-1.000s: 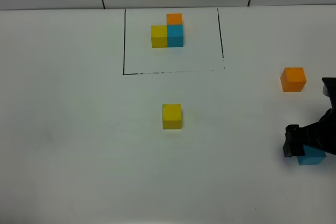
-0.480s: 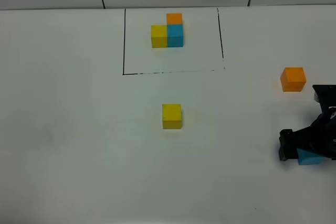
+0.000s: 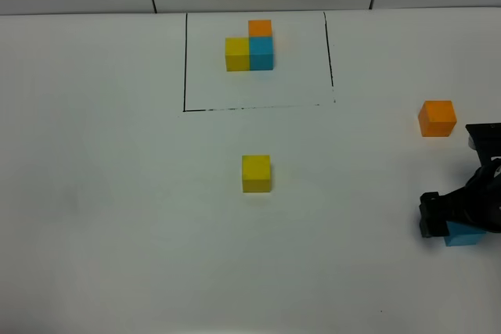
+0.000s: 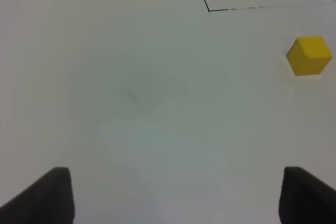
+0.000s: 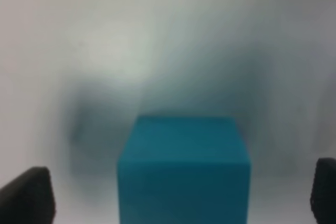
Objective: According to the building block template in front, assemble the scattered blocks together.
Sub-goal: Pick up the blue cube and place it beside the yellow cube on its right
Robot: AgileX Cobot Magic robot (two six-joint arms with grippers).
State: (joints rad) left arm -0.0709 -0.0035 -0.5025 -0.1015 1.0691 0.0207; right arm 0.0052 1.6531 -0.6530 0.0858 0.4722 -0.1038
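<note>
Exterior high and both wrist views, pick-up stage of the assembly. The right gripper (image 5: 176,195) stands spread open over the sky-blue block (image 3: 465,235), one dark finger to either side of it. In the right wrist view a strip of bare table (image 3: 117,193) shows between the block and each finger, so nothing is grasped yet. The block is a cube with no long axis; its near face looks roughly square to the line between the fingers, which suits a straight closure. It lies centred in the gap, directly under the hand, so the coming move seems to be a short descent and a squeeze, not a sideways correction.

From the sky-blue block, the orange block (image 3: 437,117) lies near 12 o'clock, the yellow block (image 3: 256,173) well apart toward 9 to 10 o'clock, and the building block template (image 3: 250,46) farther off at about 10 o'clock. The left gripper (image 4: 173,198) is likewise open and empty, the yellow block far ahead of it.
</note>
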